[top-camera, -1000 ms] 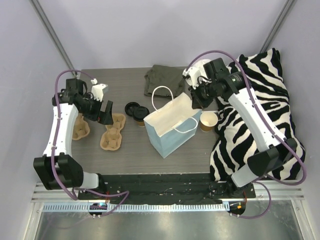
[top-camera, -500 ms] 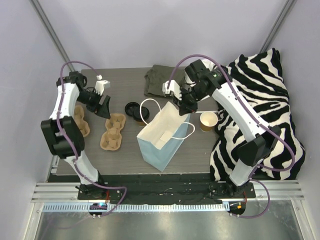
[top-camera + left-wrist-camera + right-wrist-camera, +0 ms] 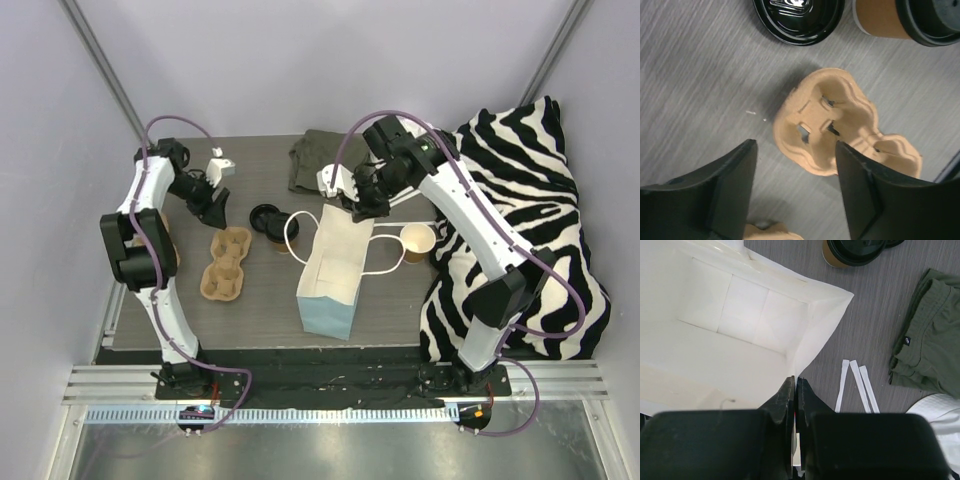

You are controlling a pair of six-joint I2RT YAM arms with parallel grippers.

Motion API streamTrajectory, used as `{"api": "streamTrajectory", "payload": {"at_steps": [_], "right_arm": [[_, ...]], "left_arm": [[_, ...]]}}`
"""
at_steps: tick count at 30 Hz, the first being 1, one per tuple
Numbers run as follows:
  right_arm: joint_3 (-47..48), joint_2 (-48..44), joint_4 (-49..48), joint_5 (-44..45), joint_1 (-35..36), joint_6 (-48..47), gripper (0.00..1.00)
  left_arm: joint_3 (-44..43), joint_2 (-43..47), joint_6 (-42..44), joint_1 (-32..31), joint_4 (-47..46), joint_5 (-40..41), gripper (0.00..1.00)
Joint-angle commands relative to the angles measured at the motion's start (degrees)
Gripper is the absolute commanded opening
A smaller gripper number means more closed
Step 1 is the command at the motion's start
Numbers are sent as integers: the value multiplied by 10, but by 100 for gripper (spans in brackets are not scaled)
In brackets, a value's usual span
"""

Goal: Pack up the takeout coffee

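A: Starting at the left, the left gripper point(image 3: 210, 210) hangs over the far-left part of the bench point(image 3: 260, 310) with its jaws apart and nothing between them. Its wrist view shows a pulp cup carrier point(image 3: 840, 127) lying just below.

B: And the takeout coffee point(image 3: 281, 229)?

A: It stands upright in the far half of the bench, about midway between the left and right edges. A loose black lid point(image 3: 263, 214) sits just beside it on the left, and the blue paper bag point(image 3: 335, 270) is close on the right.

B: How will it handle?

A: I'd judge it light, with a thin paper wall that dents under a hard squeeze. I can't tell whether it is full, so treat it as spillable. The lid is slick plastic and might pop off. I'd take hold around the tan wall, below the lid's rim, and carry it upright.

B: Is there room to move?

A: There's open bench on its near side, between the carrier and the bag. The loose lid crowds it on the left. The bag's mouth gapes, showing its white inside. The right gripper point(image 3: 362, 207) is pinched together on the bag's far rim, so an entry path has to pass beside that arm.

B: And further right?

A: A lidless paper cup point(image 3: 417, 241) stands near the right edge. Past it, a zebra-print cushion point(image 3: 520, 190) overlaps that edge. A folded green cloth point(image 3: 320, 158) lies along the far edge.
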State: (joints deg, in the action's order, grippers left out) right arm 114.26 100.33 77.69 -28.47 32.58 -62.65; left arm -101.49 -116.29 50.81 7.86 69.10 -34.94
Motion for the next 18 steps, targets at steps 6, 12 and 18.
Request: {"api": "streamTrajectory", "payload": {"at_steps": [6,12,18], "right_arm": [[24,4,41,27,36,12,39],[28,-2,-3,33,36,76,52],[40,-8,-6,26,24,133,56]], "left_arm": [[16,-26,123,-32,-56,43,61],[9,-41,215,-43,-22,47,57],[14,-46,264,-56,-5,56,50]]}}
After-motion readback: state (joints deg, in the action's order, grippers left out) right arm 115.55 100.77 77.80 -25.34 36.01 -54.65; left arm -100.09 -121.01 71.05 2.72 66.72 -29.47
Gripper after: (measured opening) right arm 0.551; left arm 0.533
